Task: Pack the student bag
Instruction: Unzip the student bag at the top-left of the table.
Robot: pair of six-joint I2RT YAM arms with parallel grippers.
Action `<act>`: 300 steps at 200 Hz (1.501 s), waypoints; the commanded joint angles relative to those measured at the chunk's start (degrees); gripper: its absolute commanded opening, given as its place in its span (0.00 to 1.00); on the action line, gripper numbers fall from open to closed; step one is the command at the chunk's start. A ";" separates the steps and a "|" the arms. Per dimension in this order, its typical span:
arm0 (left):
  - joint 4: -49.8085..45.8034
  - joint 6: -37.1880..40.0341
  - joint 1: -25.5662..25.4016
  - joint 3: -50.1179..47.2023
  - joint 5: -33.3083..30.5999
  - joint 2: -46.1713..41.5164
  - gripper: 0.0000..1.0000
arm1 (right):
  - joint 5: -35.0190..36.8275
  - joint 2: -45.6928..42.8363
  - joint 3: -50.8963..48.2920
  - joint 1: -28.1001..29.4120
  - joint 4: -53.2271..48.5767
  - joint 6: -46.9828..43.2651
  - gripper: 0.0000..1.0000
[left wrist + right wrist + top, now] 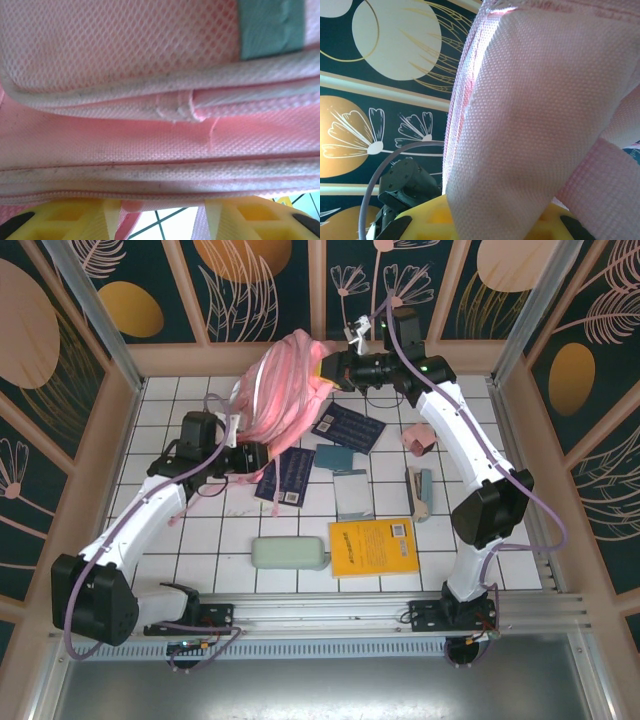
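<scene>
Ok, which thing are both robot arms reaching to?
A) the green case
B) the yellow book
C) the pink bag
C: the left end effector and right end effector both meet the pink bag, while the yellow book and green case lie apart from them.

Robot test cell, white tiled table point(200, 540), aluminium rail point(350, 615), floral wall panels point(250, 280)

A yellow book point(372, 546) lies on the white tiled table point(180, 530), just beside a pale green rounded case point(290, 553). Behind them lie a grey rectangular sheet point(351, 493), a small teal card point(333, 457), two dark blue patterned booklets point(348, 427), a small pink object point(419, 440) and a beige-and-teal stapler-like tool point(420, 492).
</scene>
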 commanded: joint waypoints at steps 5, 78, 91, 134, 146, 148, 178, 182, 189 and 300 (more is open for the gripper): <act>-1.29 -0.37 0.50 -2.17 -2.41 1.82 0.56 | -6.76 -0.86 2.35 -0.52 6.34 1.72 0.00; 9.34 -6.09 0.45 -4.64 1.67 2.08 0.50 | -7.48 -0.18 2.09 1.37 7.56 2.40 0.00; 13.37 -9.21 0.50 -5.01 3.41 0.72 0.46 | -7.06 -0.03 1.77 1.72 7.49 2.31 0.00; 17.47 -17.51 0.45 -7.26 4.71 -5.57 0.54 | -3.72 -0.72 -0.11 1.17 7.73 2.61 0.00; 15.84 -18.49 0.54 -7.88 2.97 -8.40 0.59 | -2.92 -1.35 -1.64 0.86 8.77 3.22 0.00; 15.51 -18.66 0.54 -8.00 2.72 -8.86 0.59 | -2.84 -1.54 -1.83 0.76 8.88 3.32 0.00; 12.97 -21.47 0.80 -9.99 1.14 -13.86 0.62 | -1.79 -2.87 -5.81 0.15 11.85 4.96 0.00; 12.41 -21.56 0.80 -10.30 0.61 -14.46 0.61 | -1.76 -3.10 -6.32 0.13 12.36 5.25 0.00; 11.12 -21.44 0.87 -10.62 -0.57 -15.22 0.59 | -1.76 -3.44 -7.09 -0.05 13.03 5.70 0.00; 33.78 -39.15 1.24 -24.38 5.22 -14.87 0.54 | -1.94 -4.78 -9.66 -0.17 16.54 8.63 0.00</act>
